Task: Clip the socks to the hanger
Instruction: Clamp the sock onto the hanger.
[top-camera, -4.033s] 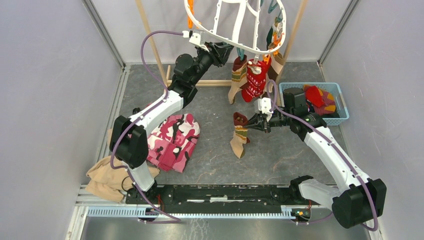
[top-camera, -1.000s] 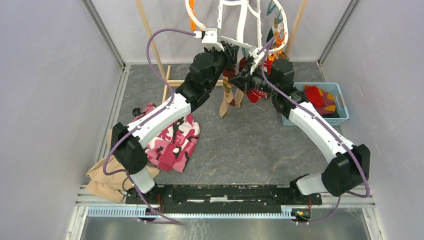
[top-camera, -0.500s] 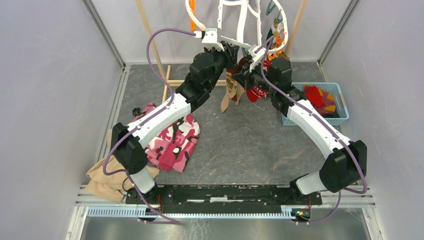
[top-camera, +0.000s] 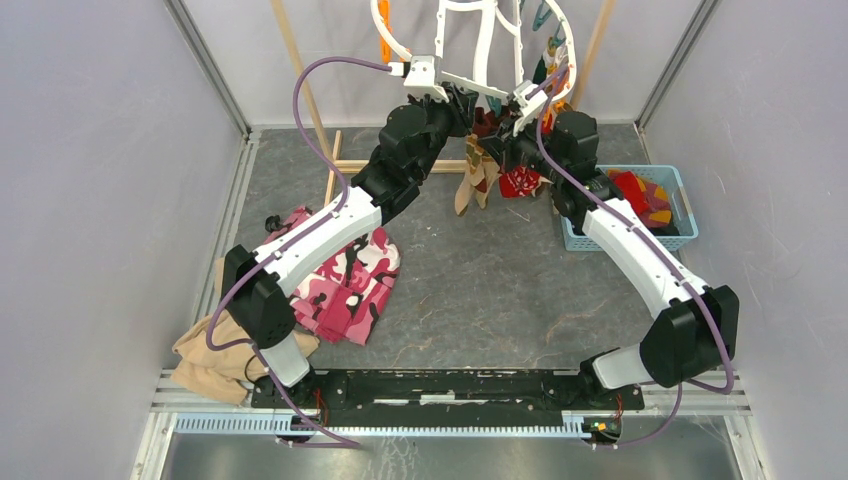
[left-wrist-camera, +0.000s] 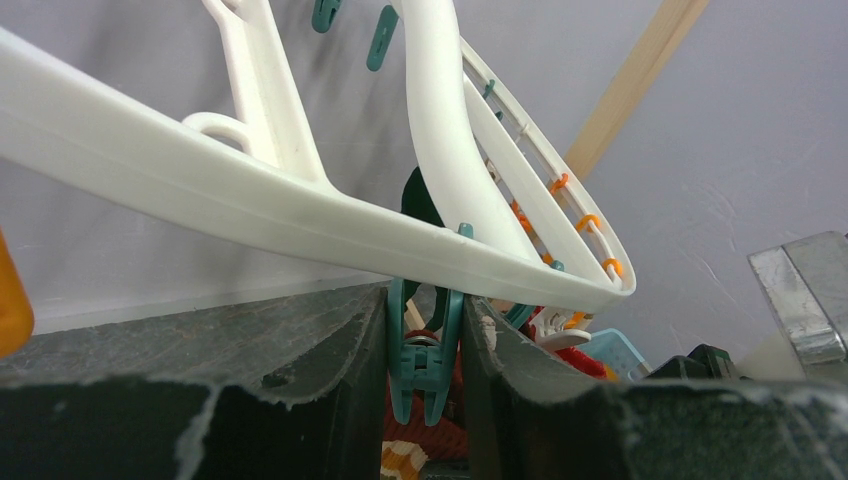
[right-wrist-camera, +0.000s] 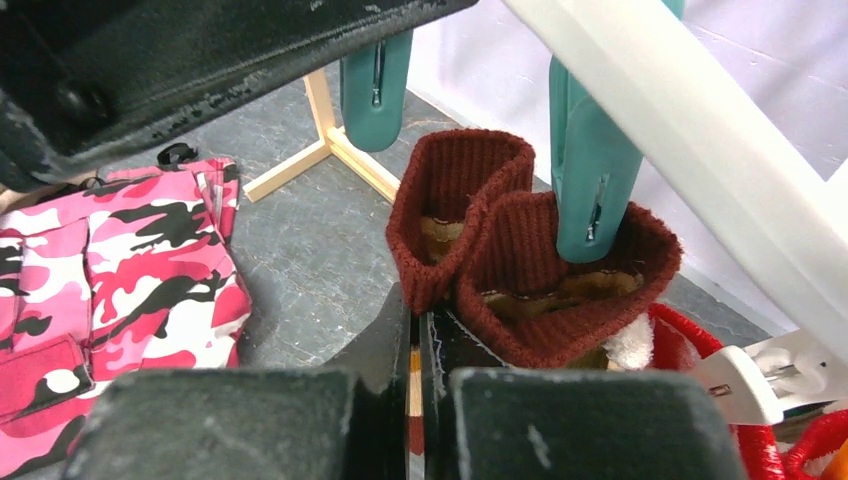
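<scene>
The white oval hanger (top-camera: 478, 45) hangs at the back, its rim crossing the left wrist view (left-wrist-camera: 300, 215). My left gripper (top-camera: 466, 100) (left-wrist-camera: 425, 300) is shut on a teal clip (left-wrist-camera: 425, 362) under that rim, squeezing its handles. My right gripper (top-camera: 498, 152) (right-wrist-camera: 418, 322) is shut on a tan-striped sock with a maroon cuff (right-wrist-camera: 455, 190) (top-camera: 476, 185), holding it up just below that clip (right-wrist-camera: 375, 80). A second maroon cuff (right-wrist-camera: 560, 300) sits beside it under another teal clip (right-wrist-camera: 590, 170). A red sock with white pattern (top-camera: 520, 182) hangs next to them.
A blue basket (top-camera: 577, 178) with more socks (top-camera: 640, 200) stands at the right. A pink camouflage cloth (top-camera: 345, 275) and a tan cloth (top-camera: 210, 355) lie at the left. The wooden pole rack (top-camera: 330, 150) stands behind the arms.
My right gripper has carried the tan-striped sock from low over the floor up to the hanger, and over the last second a little further up and right. My left gripper has held still on the clip.
</scene>
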